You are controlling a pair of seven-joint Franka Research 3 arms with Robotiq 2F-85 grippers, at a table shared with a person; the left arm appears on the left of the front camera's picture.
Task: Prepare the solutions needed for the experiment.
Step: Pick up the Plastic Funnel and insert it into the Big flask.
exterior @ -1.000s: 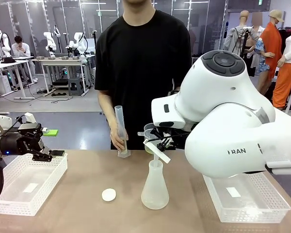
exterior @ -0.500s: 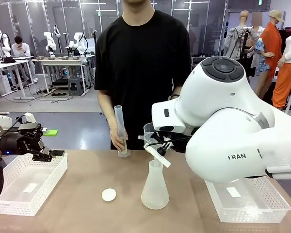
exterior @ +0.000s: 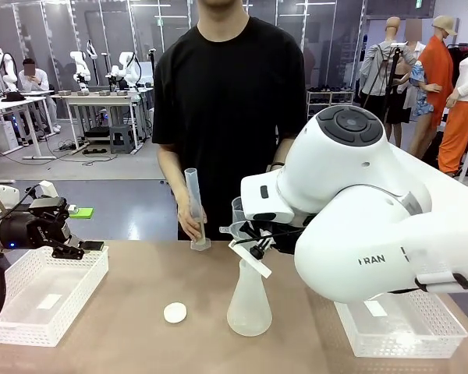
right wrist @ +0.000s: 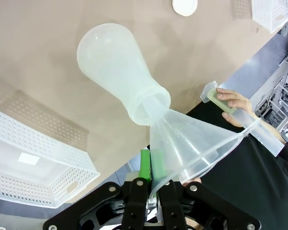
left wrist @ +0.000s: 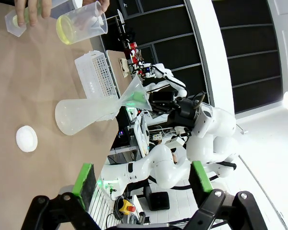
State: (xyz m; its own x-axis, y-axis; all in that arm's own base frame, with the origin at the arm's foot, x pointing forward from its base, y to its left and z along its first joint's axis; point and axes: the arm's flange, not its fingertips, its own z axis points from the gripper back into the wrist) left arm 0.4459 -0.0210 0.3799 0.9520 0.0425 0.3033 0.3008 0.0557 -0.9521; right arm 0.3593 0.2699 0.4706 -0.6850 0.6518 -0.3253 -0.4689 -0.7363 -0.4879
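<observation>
Two sets of jaws, left to right. Left jaws spread apart, empty, parked above white perforated basket (exterior: 15, 327), well clear of the pour. Beyond them, person's hand (exterior: 190, 227) steadying clear graduated cylinder (exterior: 192, 195) on tabletop (exterior: 125, 304), pale yellow solution (left wrist: 66, 32) shallow in clear beaker (left wrist: 85, 23) alongside. Right jaws clamped on rim of clear plastic funnel (right wrist: 192, 139), stem set in frosted conical flask (exterior: 248, 305) beneath, seemingly empty, likely awaiting liquid.

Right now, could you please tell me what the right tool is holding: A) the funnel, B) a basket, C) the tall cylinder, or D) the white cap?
A: the right tool is shut on the rim of the funnel, whose spout points at the mouth of the flask.
</observation>
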